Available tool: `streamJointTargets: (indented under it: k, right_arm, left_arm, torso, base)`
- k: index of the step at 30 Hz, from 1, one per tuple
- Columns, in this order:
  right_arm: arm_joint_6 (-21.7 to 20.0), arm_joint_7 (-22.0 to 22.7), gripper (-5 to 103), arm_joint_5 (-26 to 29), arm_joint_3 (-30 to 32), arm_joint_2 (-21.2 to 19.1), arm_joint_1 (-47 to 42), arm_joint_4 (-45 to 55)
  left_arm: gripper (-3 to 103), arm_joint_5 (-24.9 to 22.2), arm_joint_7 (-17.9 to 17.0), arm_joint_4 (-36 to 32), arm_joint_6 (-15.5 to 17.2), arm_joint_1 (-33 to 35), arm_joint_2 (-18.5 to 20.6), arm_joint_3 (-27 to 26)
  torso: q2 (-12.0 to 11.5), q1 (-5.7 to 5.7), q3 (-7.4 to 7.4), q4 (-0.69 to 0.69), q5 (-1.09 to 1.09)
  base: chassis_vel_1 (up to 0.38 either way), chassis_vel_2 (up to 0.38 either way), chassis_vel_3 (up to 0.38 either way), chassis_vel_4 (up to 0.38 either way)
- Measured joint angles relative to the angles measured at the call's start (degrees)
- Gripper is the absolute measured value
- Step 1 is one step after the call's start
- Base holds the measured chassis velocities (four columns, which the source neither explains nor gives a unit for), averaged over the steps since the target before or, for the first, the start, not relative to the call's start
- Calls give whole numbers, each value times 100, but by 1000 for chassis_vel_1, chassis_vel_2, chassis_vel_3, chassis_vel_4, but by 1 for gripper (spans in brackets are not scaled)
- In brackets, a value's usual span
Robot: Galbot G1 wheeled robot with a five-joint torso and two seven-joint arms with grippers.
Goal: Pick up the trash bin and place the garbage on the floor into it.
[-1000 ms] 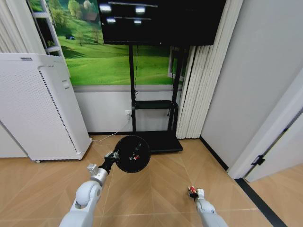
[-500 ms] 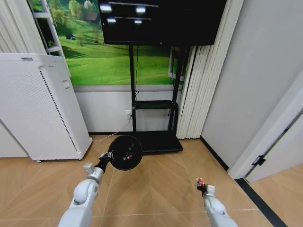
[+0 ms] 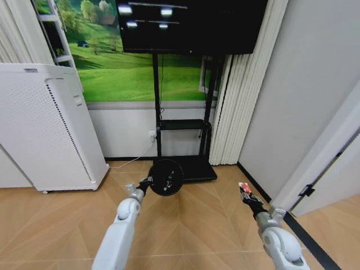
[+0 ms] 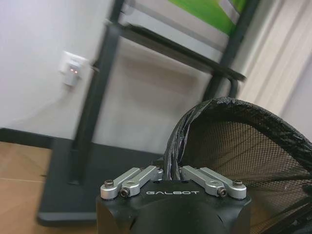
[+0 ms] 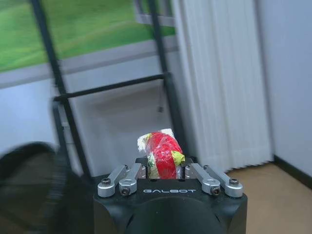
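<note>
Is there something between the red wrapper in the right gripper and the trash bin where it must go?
Nothing visible. The right gripper holds the red wrapper up in the air, and the trash bin, gripped at its rim by the left gripper, hangs to its left with open air between them.

Head view high, facing forward-down; 2 wrist views close, facing TV stand [image 3: 181, 121], shared.

Indoor room, home-like or showroom. Herringbone wood floor [image 3: 185, 225], large dark screen [image 3: 191, 25] on a black wheeled stand [image 3: 183, 166], meadow mural [image 3: 135, 73], white pleated curtain [image 3: 230, 112], tall white perforated appliance [image 3: 48, 126], wall socket [image 3: 152, 134].
</note>
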Motion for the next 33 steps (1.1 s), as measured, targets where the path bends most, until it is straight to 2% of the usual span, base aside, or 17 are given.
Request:
streamJointTargets:
  k: [7,10,12,20,21,23,24,25,26,27,28,29,31,33]
  right_arm:
    - [-112,-36,30,-50,-590,-152,132,343]
    - [-131,-36,30,-131,-1164,-409,433,238]
    - [-109,-47,30,-177,-1308,-464,520,123]
    - [-71,-93,29,-534,-1850,-355,702,-340]
    - [-74,-78,34,-602,-1907,-330,702,-399]
    - [-66,-74,34,-662,-1938,-313,706,-449]
    - [-61,-71,40,-682,-1947,-307,709,-467]
    - [-61,-71,40,-682,-1947,-307,709,-467]
    - [-42,-25,45,-742,-1963,-278,730,-521]
    - [-37,30,56,-757,-1945,-266,742,-531]
    - [-37,30,56,-757,-1945,-266,742,-531]
    - [-37,46,61,-756,-1919,-272,739,-514]
    - [-37,58,61,-751,-1878,-281,727,-472]
    - [-26,94,73,-723,-1761,-294,671,-365]
  left_arm:
    - [3,6,-11,323,19,-152,-162,559]
    - [3,7,-66,420,45,-98,-350,906]
    - [3,8,-76,417,49,-71,-402,987]
    - [3,30,-125,289,95,-22,-553,1208]
    - [3,31,-130,278,97,-24,-557,1213]
    - [3,31,-133,265,98,-25,-561,1215]
    - [3,31,-134,260,99,-25,-562,1216]
    - [3,31,-134,260,99,-25,-562,1216]
    - [3,31,-139,239,103,-20,-561,1224]
    - [3,21,-139,179,108,6,-527,1257]
    - [3,21,-139,179,108,6,-527,1257]
    - [3,19,-140,158,111,17,-511,1268]
    - [3,18,-140,140,113,30,-498,1272]
    - [3,19,-144,98,114,54,-493,1265]
  torso:
    - [0,0,0,-1,0]
    - [-1,0,0,0,0]
    - [-1,0,0,0,0]
    - [-1,0,0,-1,0]
    - [-1,0,0,0,0]
    - [-1,0,0,0,0]
    - [-1,0,0,0,0]
    - [-1,0,0,0,0]
    - [-1,0,0,0,0]
    - [-1,0,0,0,0]
    - [-1,0,0,0,0]
    - [-1,0,0,0,0]
    - [-1,0,0,0,-1]
    - [-1,0,0,-1,-1]
  base:
    - [0,0,0,0]
    - [0,0,0,0]
    - [0,0,0,0]
    - [0,0,0,0]
    - [0,0,0,0]
    - [0,0,0,0]
    - [0,0,0,0]
    - [0,0,0,0]
    - [0,0,0,0]
    - [0,0,0,0]
    - [0,0,0,0]
    - [0,0,0,0]
    - [0,0,0,0]
    - [0,0,0,0]
